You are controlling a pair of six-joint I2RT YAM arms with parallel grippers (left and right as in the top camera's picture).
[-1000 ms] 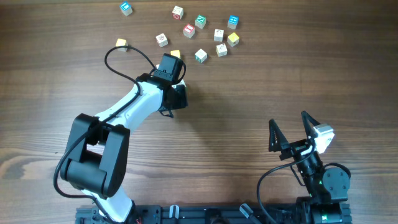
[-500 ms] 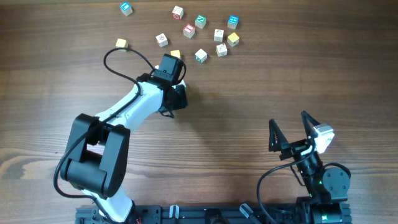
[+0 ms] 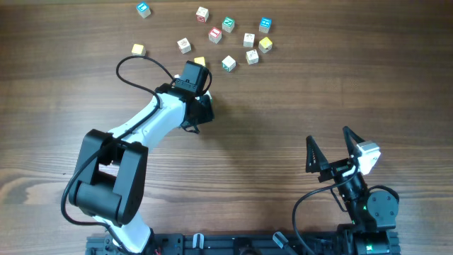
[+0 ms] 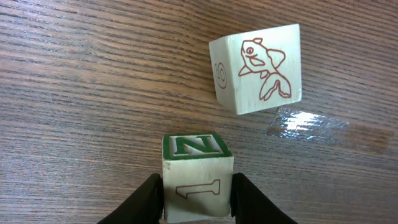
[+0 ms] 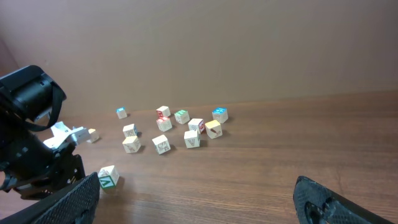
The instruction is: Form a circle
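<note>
Hardly anything is shifting since a second ago: my left arm is holding its spot, and only the black cable (image 3: 152,61) looping off its wrist is drifting a touch to the left, while my left jaws are keeping their squeeze.

No tight circle is showing yet. The cubes (image 3: 215,34) are lying as a loose cluster along the far side of the desk (image 3: 318,92), most of them apart from one another. Two stragglers are sitting off to the left of the group.

At the near edge of that cluster my left jaws are gripping the N cube (image 4: 198,177), a white block with a green N on top and a red 1 on the face toward my wrist camera. My fingers (image 4: 148,200) are pressing against its two sides. I cannot tell whether it is resting on the wood or lifted. Just beyond it, up and to the right in the wrist view, the fish cube (image 4: 258,68) is lying apart from it, showing a red fish.

My right jaws are standing fully spread with nothing between them, near the front right of the desk, well apart from every cube.
</note>
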